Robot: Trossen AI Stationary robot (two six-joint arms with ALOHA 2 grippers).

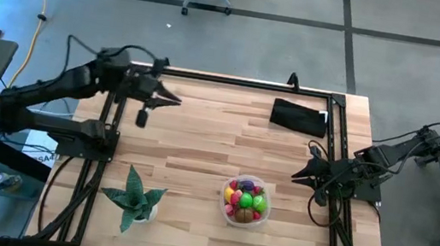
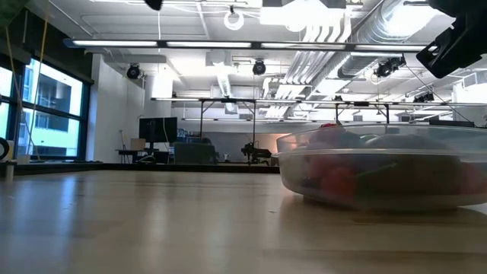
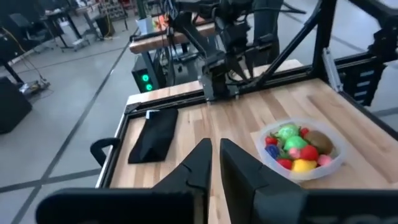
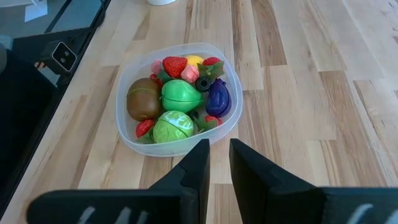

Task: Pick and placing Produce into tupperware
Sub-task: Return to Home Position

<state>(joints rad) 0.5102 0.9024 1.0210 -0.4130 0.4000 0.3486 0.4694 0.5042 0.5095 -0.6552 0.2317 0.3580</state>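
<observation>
Toward the near edge of the wooden table [image 1: 200, 142], right of centre, the tupperware [image 4: 126, 130] is set upright, and all of the produce [image 4: 181, 96] in view is gathered inside it. A brown piece [image 4: 143, 99] lies against one wall, two bright green pieces [image 4: 173, 126] are packed at the middle, a purple piece [image 4: 217, 98] sits on the opposite side, and small red, pink and yellow pieces are tucked around them. To the left of the container, well apart from it, a potted plant [image 1: 137, 198] with spiky leaves is placed.

A little farther back, at the table's right edge, the right gripper [image 4: 219, 144] is held above the wood, aimed toward the container; its fingers are drawn almost together and nothing is pinched. Farther still, on the left side, the left gripper [image 3: 215, 144] is raised over the table with its fingers likewise pressed nearly together and empty. At the far right, a black pouch [image 1: 299, 117] is laid flat.
</observation>
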